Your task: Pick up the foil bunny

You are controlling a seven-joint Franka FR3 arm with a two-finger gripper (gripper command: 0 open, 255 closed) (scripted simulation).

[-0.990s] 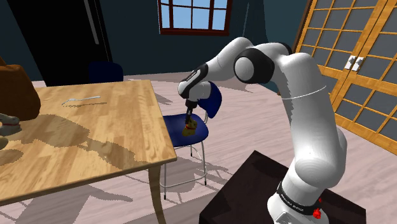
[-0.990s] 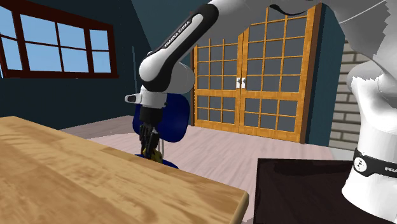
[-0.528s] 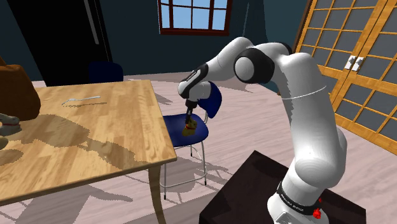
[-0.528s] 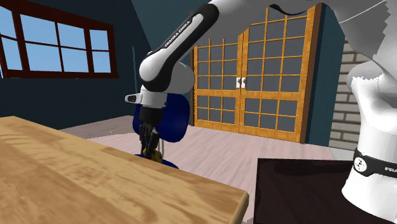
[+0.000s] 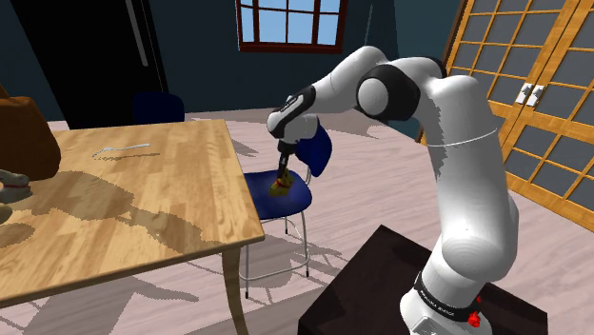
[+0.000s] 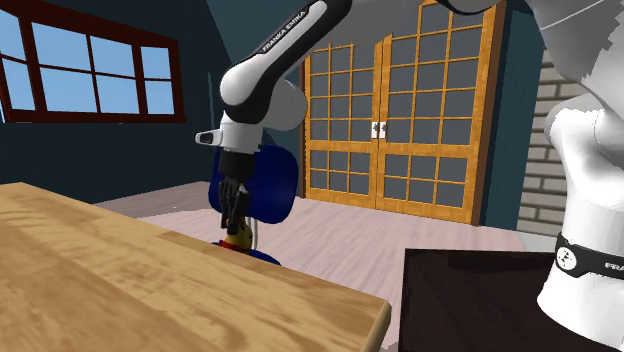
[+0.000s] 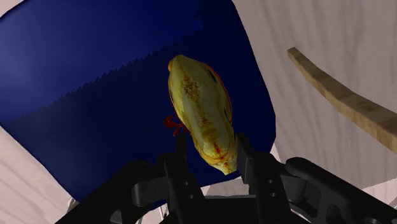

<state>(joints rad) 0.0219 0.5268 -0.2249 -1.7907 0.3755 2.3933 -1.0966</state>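
Shoulder view, left to right: wooden table [image 5: 143, 190], with a brown lump [image 5: 24, 133] at its far-left edge and a thin pale utensil-like thing [image 5: 124, 147] lying further in. Just past the table's right edge is a blue chair [image 5: 297, 198], with a window [image 5: 290, 21] on the back wall above it. The gripper [image 5: 282, 171] points down over the seat, jaws closed onto the foil bunny [image 5: 281, 183]. Wrist view confirms it: both fingers [image 7: 180, 156] pinch the bunny's narrow end. It's gold foil with a red ribbon at the side, blue seat right behind it. Can't tell if the bunny touches the seat. The white arm [image 5: 466, 171] arcs over from the black stand [image 5: 381, 276] at lower right. Wood-framed lattice doors [image 5: 533, 95] far right.
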